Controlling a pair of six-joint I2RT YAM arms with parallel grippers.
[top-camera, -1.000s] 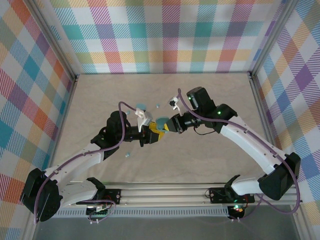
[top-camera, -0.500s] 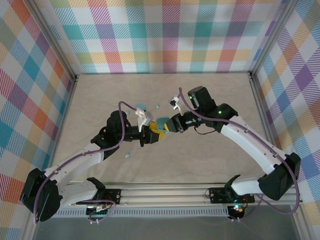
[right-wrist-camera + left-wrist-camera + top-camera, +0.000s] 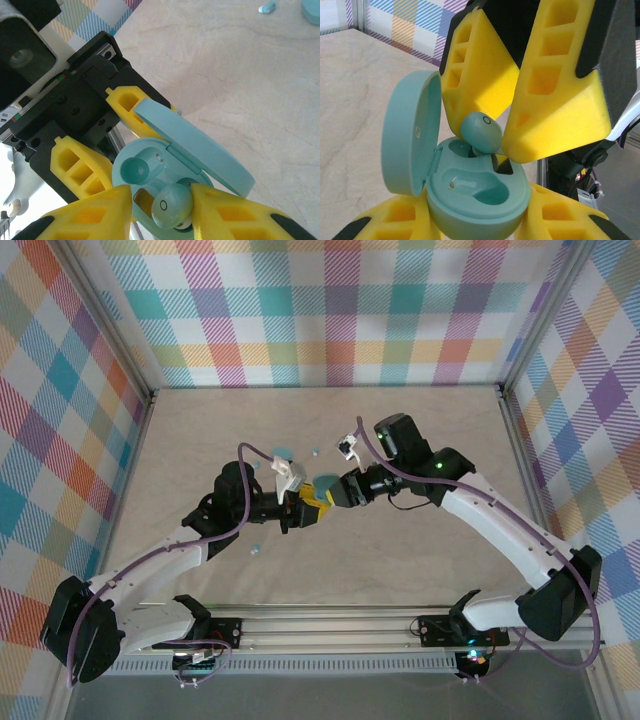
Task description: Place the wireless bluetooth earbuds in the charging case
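My left gripper (image 3: 303, 508) is shut on the pale teal charging case (image 3: 480, 197), held above the table with its lid (image 3: 410, 135) swung open. One socket (image 3: 140, 167) of the case is empty. An earbud (image 3: 171, 204) sits tilted in the other socket, its rounded back up. My right gripper (image 3: 161, 197) stands over it with the jaws parted: one yellow finger (image 3: 225, 212) touches the earbud and the other finger (image 3: 95, 212) stands a little off it. In the top view the two grippers meet at the case (image 3: 324, 484) in mid-table.
A second teal case (image 3: 283, 453) lies on the table behind the grippers, with loose earbuds (image 3: 315, 452) beside it and another earbud (image 3: 256, 550) nearer the left arm. Frame rails border the table on all sides.
My right gripper's jaws have spread apart around the earbud, which now rests in the case socket. Both arms have stayed almost where they were.
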